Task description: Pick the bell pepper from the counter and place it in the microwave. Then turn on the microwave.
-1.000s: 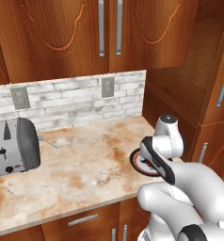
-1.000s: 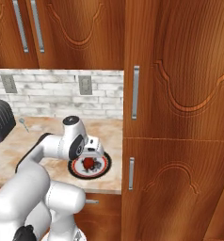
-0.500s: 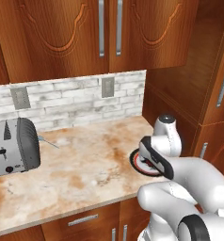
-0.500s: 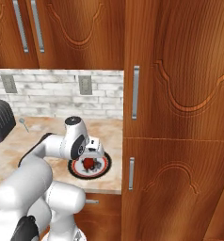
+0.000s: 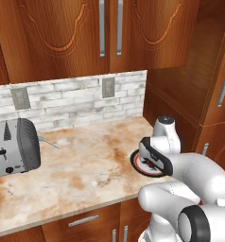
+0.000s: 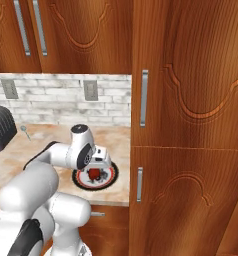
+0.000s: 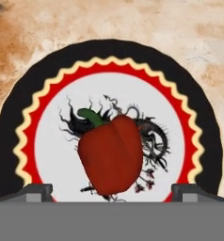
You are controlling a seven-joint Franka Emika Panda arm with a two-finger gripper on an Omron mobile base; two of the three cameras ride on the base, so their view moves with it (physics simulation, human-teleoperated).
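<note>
The tool (image 7: 112, 192) hangs directly above the pepper (image 7: 111, 155), its two finger tips (image 7: 35, 192) spread wide apart, one on either side of the fruit and touching nothing. The pepper, red with a green stem pointing away from the tool toward the upper left of the hand view, lies on its side at the middle of a plate (image 7: 20, 122) whose black rim encloses a red and yellow zigzag ring and a white centre with a dark drawing. The plate rests on the table (image 5: 86, 170), just below the tool, near the table's right end beside the tall wooden cabinet (image 6: 191, 125). Well to the tool's left stands a silver toaster (image 5: 12, 146), against the brick backsplash (image 5: 72, 101).
</note>
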